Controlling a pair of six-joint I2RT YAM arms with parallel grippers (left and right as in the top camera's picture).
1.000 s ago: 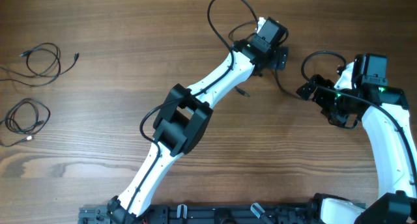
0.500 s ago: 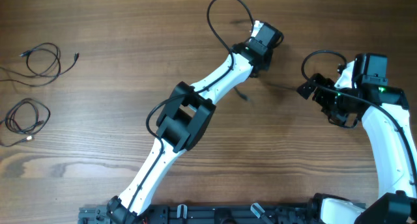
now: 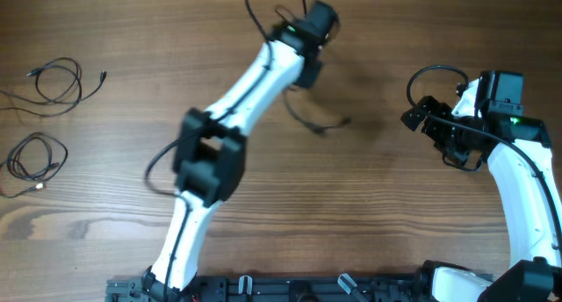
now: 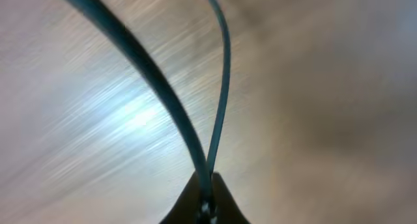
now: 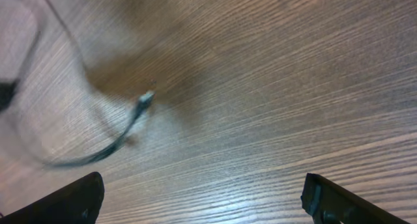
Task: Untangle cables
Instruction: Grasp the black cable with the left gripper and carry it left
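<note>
One thin black cable (image 3: 320,127) trails over the wood from my left gripper (image 3: 306,74), which is shut on it near the table's far edge. In the left wrist view two blurred strands of that cable (image 4: 225,68) rise out of the closed left gripper (image 4: 205,201). My right gripper (image 3: 428,140) stands open at the right, apart from the cable. In the right wrist view the right gripper (image 5: 205,208) has nothing between its fingers, and the cable's plug end (image 5: 144,100) lies beyond them on the wood. Two more cables lie as loose coils at the far left, one further back (image 3: 57,81) and one nearer (image 3: 35,157).
The left arm (image 3: 206,157) stretches diagonally across the middle of the wooden table (image 3: 413,223). Thicker black wires loop from each arm's wrist. The arms' base rail (image 3: 290,289) runs along the front edge.
My left gripper has shut on the cable and swung left, dragging the cable away from the right gripper. The right arm has not moved.
</note>
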